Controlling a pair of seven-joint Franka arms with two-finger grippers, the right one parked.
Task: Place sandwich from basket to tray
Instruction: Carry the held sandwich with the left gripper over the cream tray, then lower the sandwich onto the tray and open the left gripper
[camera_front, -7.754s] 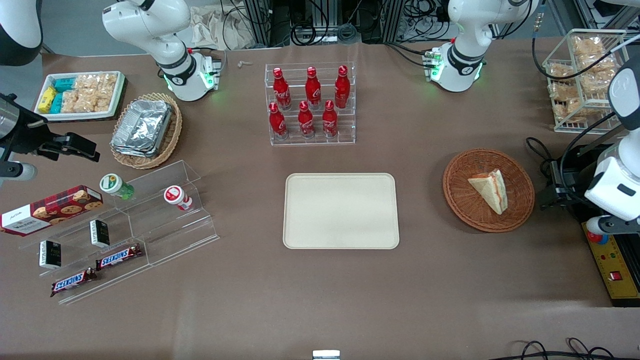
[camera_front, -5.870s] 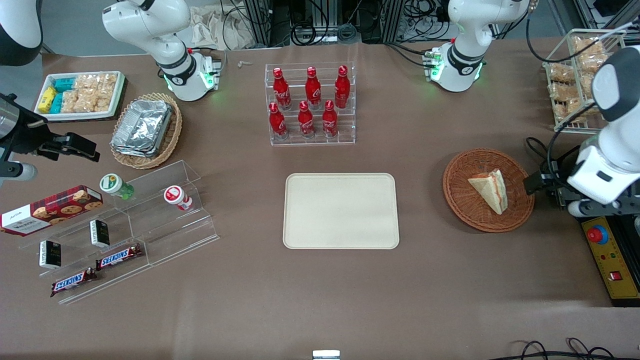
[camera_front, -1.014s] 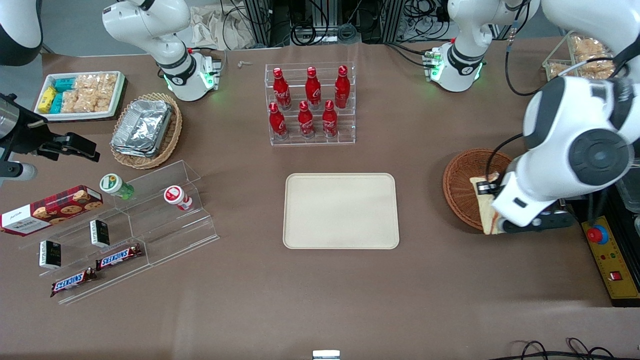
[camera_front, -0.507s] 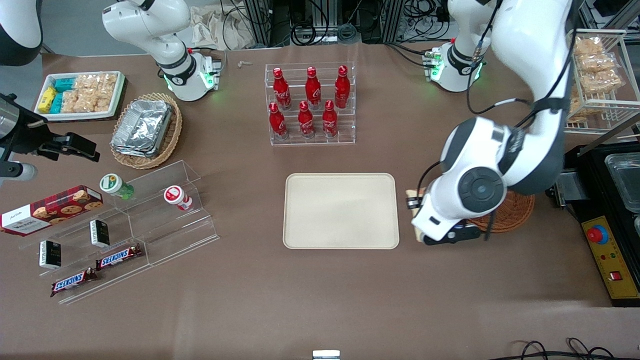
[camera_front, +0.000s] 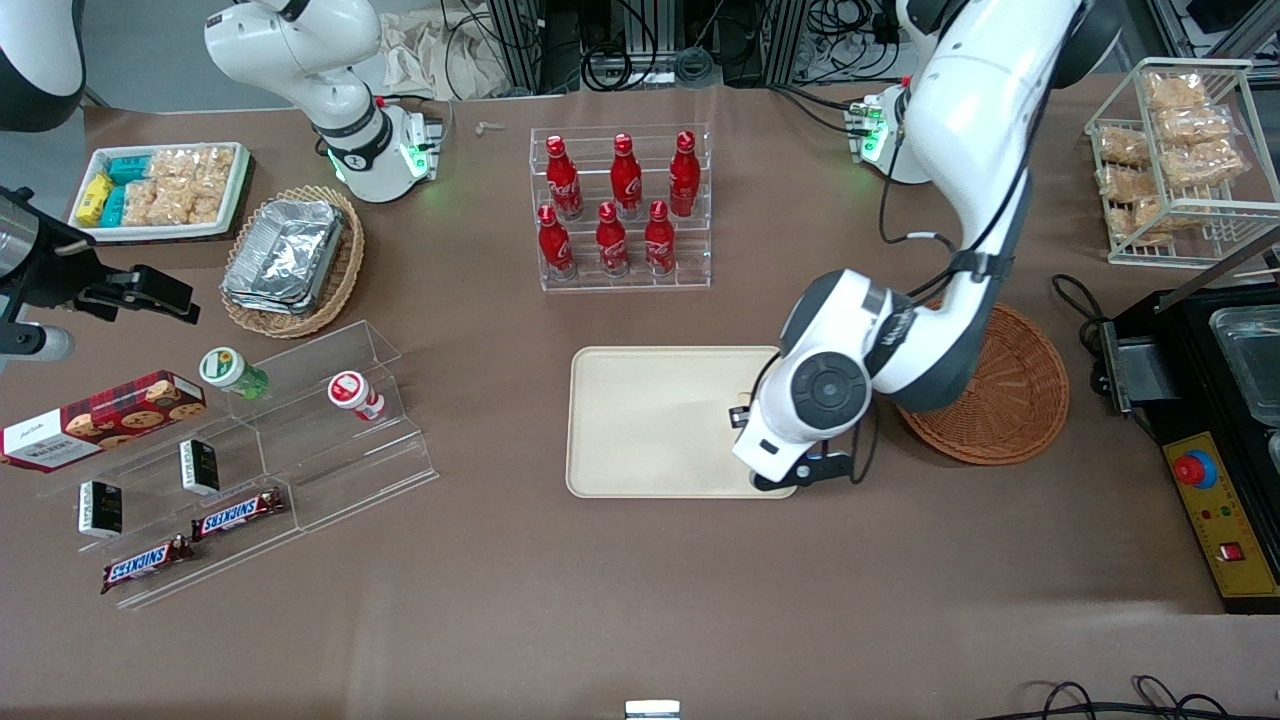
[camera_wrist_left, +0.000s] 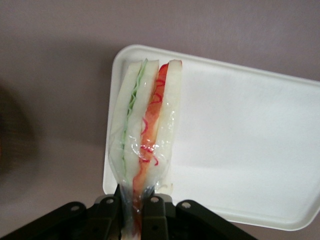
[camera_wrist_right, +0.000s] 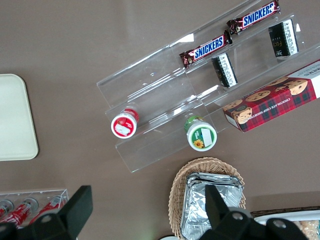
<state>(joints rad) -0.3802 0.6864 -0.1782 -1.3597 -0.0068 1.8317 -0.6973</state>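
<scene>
gripper (camera_wrist_left: 134, 207) is pinching the sandwich (camera_wrist_left: 145, 125) by one end, wedge pointing straight out over the tray (camera_wrist_left: 240, 140) edge nearest the basket (camera_front: 1010, 400)

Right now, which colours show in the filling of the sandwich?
Green and orange-red between white bread, seen best in the left wrist view: the tool holds the sandwich.

A robotics lab staged as a shop: cable-strewn racks (camera_front: 620, 40) edge a table (camera_front: 640, 600) with bottles (camera_front: 620, 200).

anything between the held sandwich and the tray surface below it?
Nothing: the wrist view shows the sandwich, gripped by the pincer, hanging over bare tray.
</scene>
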